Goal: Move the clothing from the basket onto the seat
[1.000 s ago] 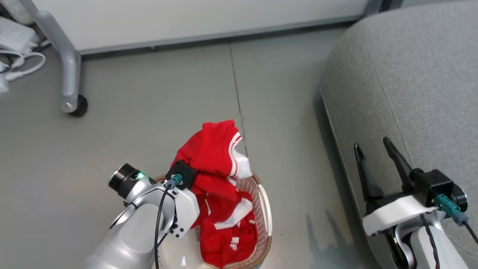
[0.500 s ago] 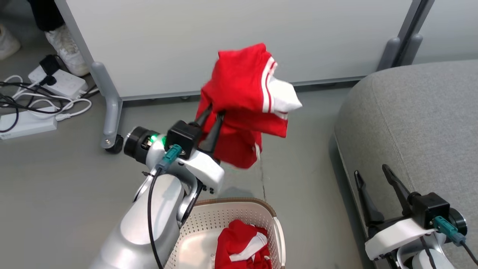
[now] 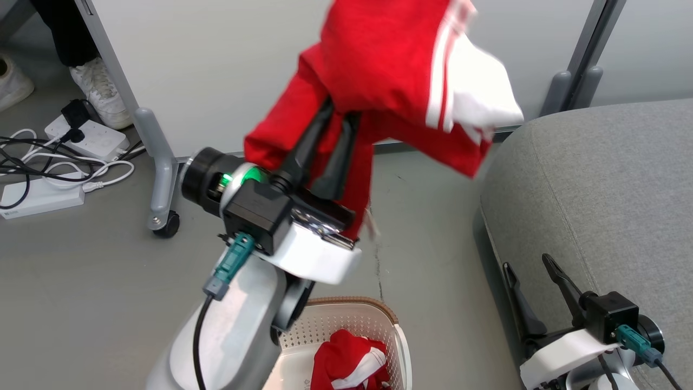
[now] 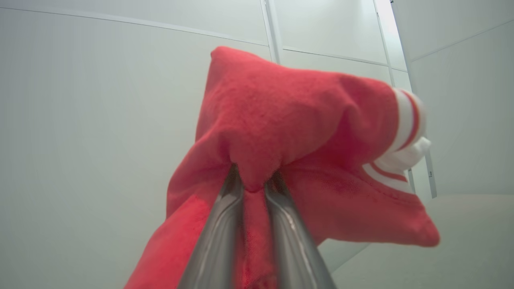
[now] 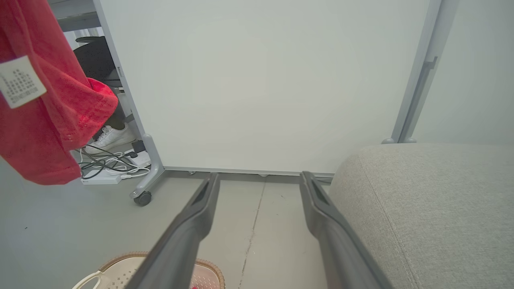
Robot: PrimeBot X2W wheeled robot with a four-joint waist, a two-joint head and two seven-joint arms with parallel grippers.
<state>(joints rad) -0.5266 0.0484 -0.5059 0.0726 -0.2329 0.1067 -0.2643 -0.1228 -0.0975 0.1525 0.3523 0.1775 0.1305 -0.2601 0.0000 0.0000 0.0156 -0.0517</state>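
Observation:
My left gripper is shut on a red garment with white panel and striped trim, held high in the air above the floor, left of the grey seat. In the left wrist view the fingers pinch a fold of the garment. A second red-and-white garment lies in the cream basket at the bottom edge. My right gripper stands open and empty beside the seat's front edge; its wrist view has the gripper, seat, basket rim and hanging garment.
A white partition panel on a grey caster leg stands behind the raised garment. Power strips and cables lie on the floor at the left, near a person's white shoe. Grey floor separates basket and seat.
My left gripper has lifted the red garment out of the basket and carried it higher and rightward toward the seat. The head camera has tilted up. The right gripper stays open.

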